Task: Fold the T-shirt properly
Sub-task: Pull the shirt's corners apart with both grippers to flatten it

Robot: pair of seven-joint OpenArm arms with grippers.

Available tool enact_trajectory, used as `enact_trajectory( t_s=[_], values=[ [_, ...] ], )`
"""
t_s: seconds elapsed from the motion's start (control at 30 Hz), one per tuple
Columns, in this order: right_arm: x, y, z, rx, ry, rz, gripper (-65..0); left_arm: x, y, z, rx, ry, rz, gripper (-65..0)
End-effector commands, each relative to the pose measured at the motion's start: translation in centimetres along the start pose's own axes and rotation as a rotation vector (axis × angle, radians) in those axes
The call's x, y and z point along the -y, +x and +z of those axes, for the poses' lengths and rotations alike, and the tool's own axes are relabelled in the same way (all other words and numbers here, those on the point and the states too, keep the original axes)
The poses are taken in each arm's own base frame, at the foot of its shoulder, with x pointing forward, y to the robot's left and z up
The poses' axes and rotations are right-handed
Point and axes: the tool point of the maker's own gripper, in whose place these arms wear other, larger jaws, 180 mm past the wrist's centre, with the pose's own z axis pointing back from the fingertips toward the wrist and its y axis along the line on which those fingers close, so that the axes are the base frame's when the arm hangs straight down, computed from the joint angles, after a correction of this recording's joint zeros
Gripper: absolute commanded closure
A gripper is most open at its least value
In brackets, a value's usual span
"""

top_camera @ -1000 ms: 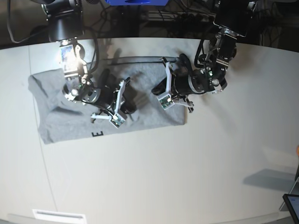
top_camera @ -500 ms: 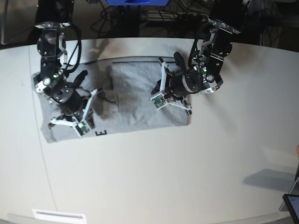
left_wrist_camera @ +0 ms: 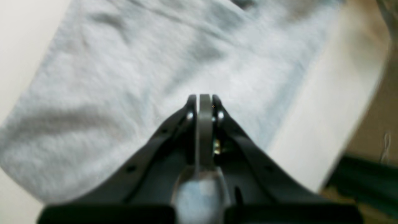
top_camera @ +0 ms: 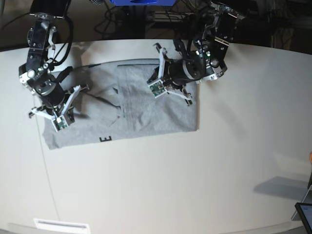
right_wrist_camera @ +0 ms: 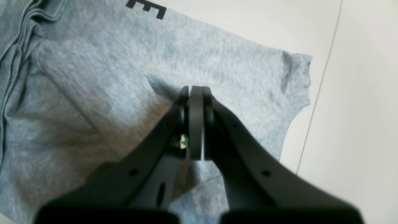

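Both the left gripper (left_wrist_camera: 203, 99) and right gripper (right_wrist_camera: 195, 91) hang pinched closed and empty above the soft, limp T-shirt (top_camera: 146, 109), best pinched at the hem edge beyond the fingertips.

soft matt heathered cloth T-shirt (top_camera: 146, 107); smooth matt white table (top_camera: 170, 180)

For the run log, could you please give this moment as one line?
T-shirt: partly folded, flat on table | left gripper: shut, empty | right gripper: shut, empty
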Motion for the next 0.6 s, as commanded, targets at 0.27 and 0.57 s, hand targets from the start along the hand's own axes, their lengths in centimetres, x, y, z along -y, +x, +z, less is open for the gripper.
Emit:
enact_trajectory(
  t_s=[0.27,0.57],
  values=[
    [0.1,1.0,0.4,0.043,-0.004,-0.002,0.0,0.6,-4.1,0.9,-0.088,-0.024,0.001,-1.0],
    [-0.3,0.0,0.7,0.025,0.001,-0.009,0.0,-0.7,-9.1,2.4,-0.223,-0.026,-0.033,-1.0]
  ],
)
